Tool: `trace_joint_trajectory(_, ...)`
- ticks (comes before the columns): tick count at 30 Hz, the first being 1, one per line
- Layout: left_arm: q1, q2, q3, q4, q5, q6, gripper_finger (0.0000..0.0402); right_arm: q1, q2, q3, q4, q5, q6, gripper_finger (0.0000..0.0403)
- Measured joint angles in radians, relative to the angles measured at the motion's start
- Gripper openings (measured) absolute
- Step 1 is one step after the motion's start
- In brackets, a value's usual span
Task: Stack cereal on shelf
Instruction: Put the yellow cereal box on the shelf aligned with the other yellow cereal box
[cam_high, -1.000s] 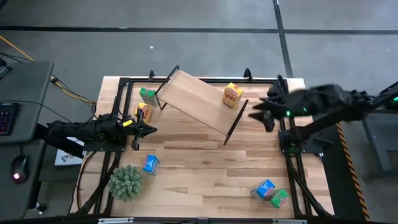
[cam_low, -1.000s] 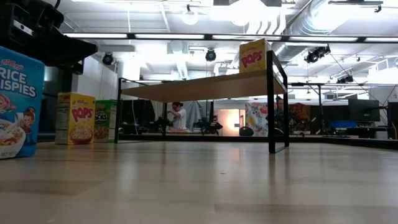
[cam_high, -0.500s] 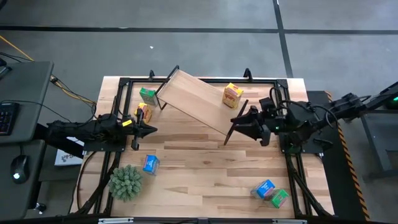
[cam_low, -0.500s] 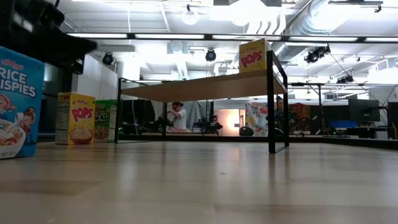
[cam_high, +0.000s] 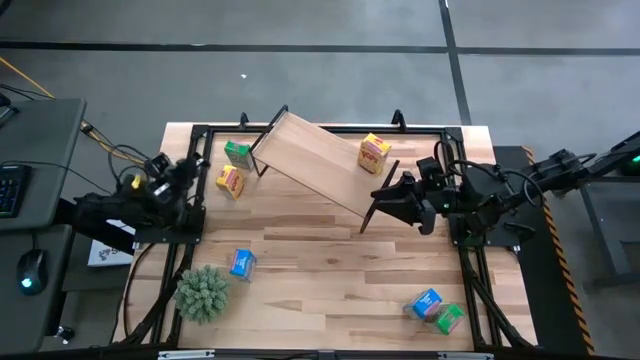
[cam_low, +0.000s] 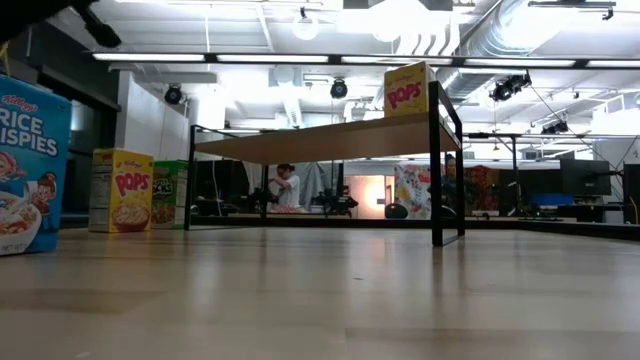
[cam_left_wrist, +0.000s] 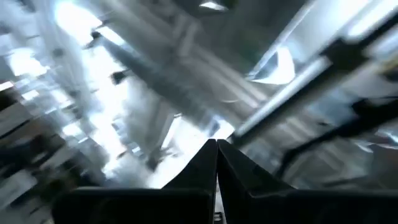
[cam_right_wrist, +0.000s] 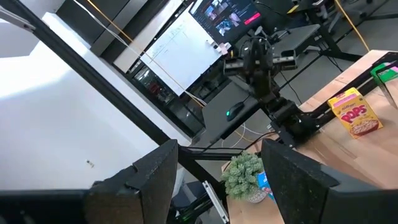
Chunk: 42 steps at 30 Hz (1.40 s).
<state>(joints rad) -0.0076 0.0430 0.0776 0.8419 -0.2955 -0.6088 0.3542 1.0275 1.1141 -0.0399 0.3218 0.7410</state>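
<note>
Jaws first: the left gripper has its fingers pressed together with nothing between them, while the right gripper stands wide apart and empty. From above, the left one sits at the table's left edge and the right one hangs just beside the shelf's right end. Six cereal boxes show in the high view: a yellow Pops box on the shelf top, a green box and yellow box at upper left, a blue box lower left, and a blue box touching a green one at lower right. Only the low view reads the Rice Krispies lettering. One fuzzy plant ball sits at lower left.
</note>
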Motion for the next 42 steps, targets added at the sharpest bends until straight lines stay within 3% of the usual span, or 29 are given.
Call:
trace_joint_trajectory(6,0.003,0.216,0.345,-0.554,-0.006,0.036,0.0065,0.000,0.000,0.000,-0.003,0.008,-0.017,0.0225)
trace_joint_trajectory(10,0.031,0.387,0.658,-1.098,-0.129,0.077,0.0137,0.000,0.000,0.000,-0.009,0.012,-0.024,0.0225)
trace_joint_trajectory(15,0.084,0.573,0.939,-1.787,-0.265,-0.099,0.0216,0.000,0.000,0.000,-0.039,0.010,-0.024,0.0225)
trace_joint_trajectory(19,0.135,0.660,0.988,-2.114,-0.255,-0.295,0.0248,0.000,0.000,0.000,-0.065,0.010,-0.024,0.0225)
trace_joint_trajectory(24,0.188,0.748,0.988,-2.268,-0.204,-0.374,0.0251,0.000,0.001,0.000,-0.076,0.009,-0.024,0.0225)
trace_joint_trajectory(31,0.266,0.866,0.988,-2.228,-0.129,-0.291,0.0251,0.000,0.001,0.000,-0.076,0.008,-0.027,0.0225)
trace_joint_trajectory(42,0.376,0.965,0.905,-2.171,-0.127,-0.242,0.0251,0.000,0.001,0.000,-0.093,0.008,-0.026,0.0225)
